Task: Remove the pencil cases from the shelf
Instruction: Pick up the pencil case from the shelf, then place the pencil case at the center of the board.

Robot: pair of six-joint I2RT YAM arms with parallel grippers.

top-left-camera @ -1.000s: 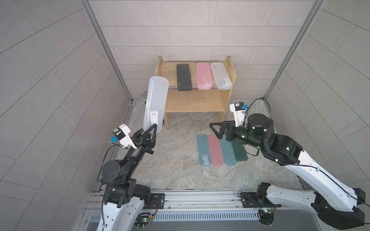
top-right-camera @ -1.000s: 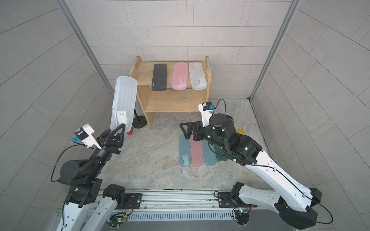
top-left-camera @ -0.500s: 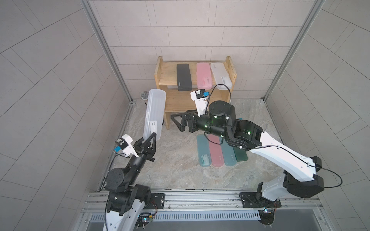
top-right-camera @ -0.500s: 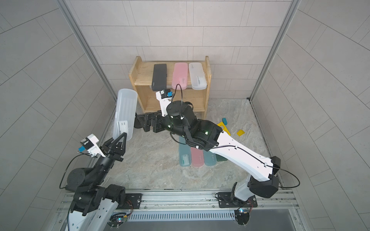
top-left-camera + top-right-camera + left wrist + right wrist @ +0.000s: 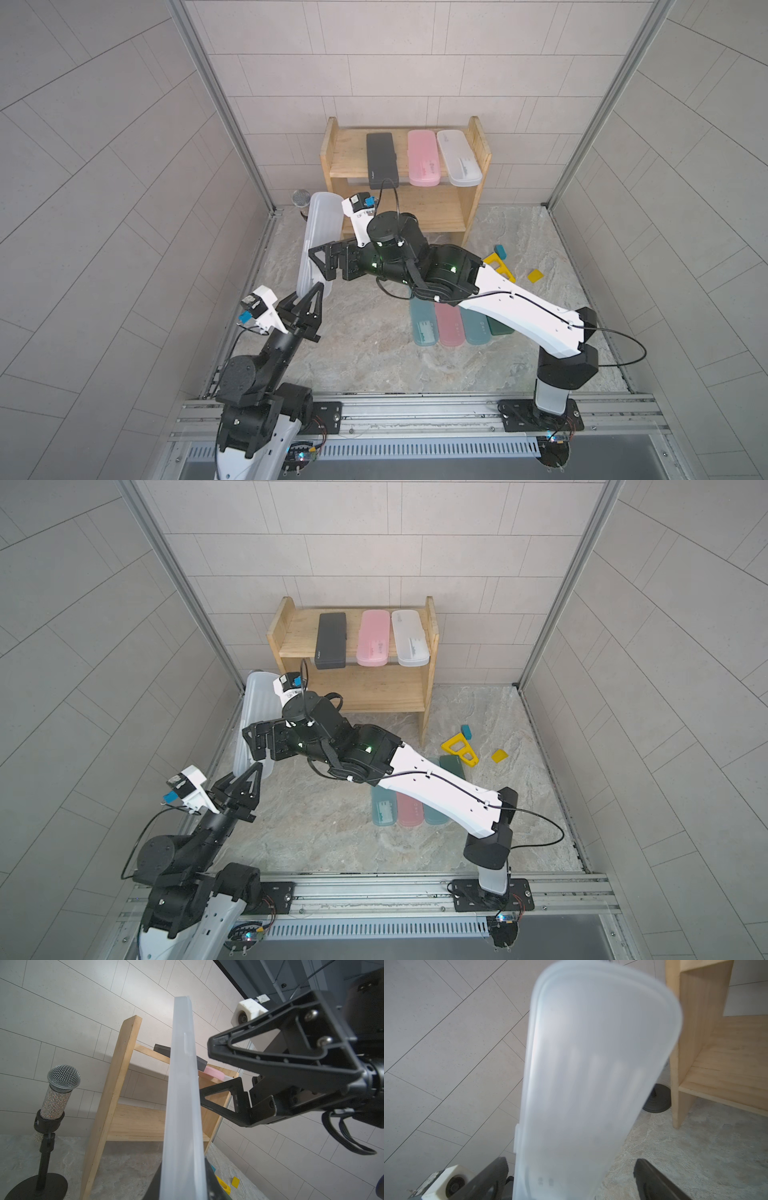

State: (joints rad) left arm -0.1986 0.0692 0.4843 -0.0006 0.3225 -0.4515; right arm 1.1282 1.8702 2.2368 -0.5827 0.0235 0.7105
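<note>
Nearest, at the lower left in both top views: left gripper (image 5: 306, 291), jaws clamped on the bottom end of a frosted white pencil case (image 5: 316, 232), which stands upright and clear of the tabletop (image 5: 365, 357). Mid-frame: right gripper (image 5: 321, 268), jaws spread wide, reaching in from the right toward the middle of that case. In the left wrist view its fingertips (image 5: 215, 1051) sit just beside the case; whether they already straddle its edges cannot be told. Lower centre-right, partly under the right arm: four cases flat and side by side on the tabletop, namely light teal case (image 5: 424, 330), pink case (image 5: 450, 330), darker teal case (image 5: 476, 329) and dark green case (image 5: 500, 326). Just beyond them: yellow triangular frame (image 5: 498, 266) and small teal block (image 5: 501, 250), not task items. Farthest, upper centre: the shelf (image 5: 345, 153), top tier carrying black case (image 5: 381, 160), second pink case (image 5: 423, 158) and second frosted white case (image 5: 459, 158); none seen on the lower tier. Beside its left panel: microphone on stand (image 5: 301, 197). Step in hand, as judged: handover from left gripper to right gripper. Handling note: close the right jaws squarely across the long edges above the left grip. Confirm the hold before the left releases, since smooth plastic may slip. Then swing clear of the microphone and side panel.
</note>
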